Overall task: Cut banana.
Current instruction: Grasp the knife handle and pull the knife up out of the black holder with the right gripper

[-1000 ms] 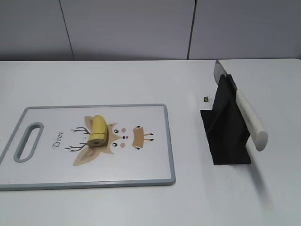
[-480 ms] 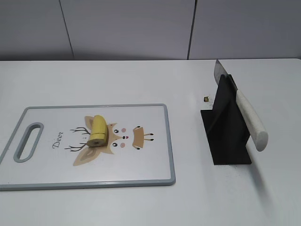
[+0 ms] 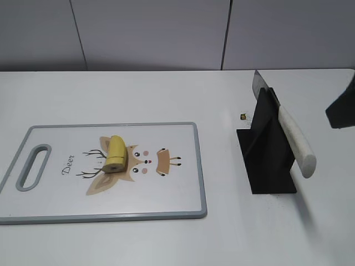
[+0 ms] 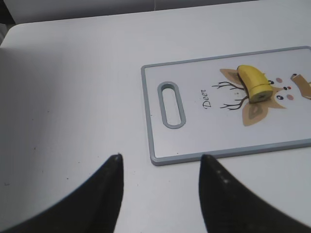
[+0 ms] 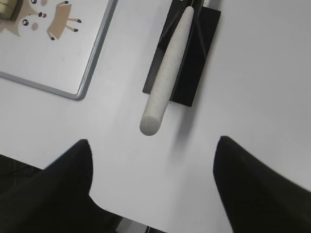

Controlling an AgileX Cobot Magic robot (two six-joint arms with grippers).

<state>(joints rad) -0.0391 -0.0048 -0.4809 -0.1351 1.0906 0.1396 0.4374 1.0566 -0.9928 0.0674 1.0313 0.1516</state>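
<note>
A short yellow banana piece (image 3: 116, 153) lies on the white cutting board (image 3: 166, 194) with a deer picture; it also shows in the left wrist view (image 4: 254, 82). A knife with a white handle (image 3: 297, 143) rests slanted in a black stand (image 3: 267, 149); the right wrist view shows the handle (image 5: 166, 77). My left gripper (image 4: 159, 158) is open and empty, above the table near the board's handle end. My right gripper (image 5: 153, 143) is open and empty, above and short of the knife handle's end; only its dark edge (image 3: 343, 108) shows in the exterior view.
The board has a grey rim and a slot handle (image 4: 171, 104) at its left end. A tiny dark object (image 3: 243, 116) lies on the table behind the knife stand. The table's front edge (image 5: 129, 224) is close under my right gripper.
My right arm has come into the exterior view at the right edge; it was out of sight before. The banana, board and knife have not moved.
</note>
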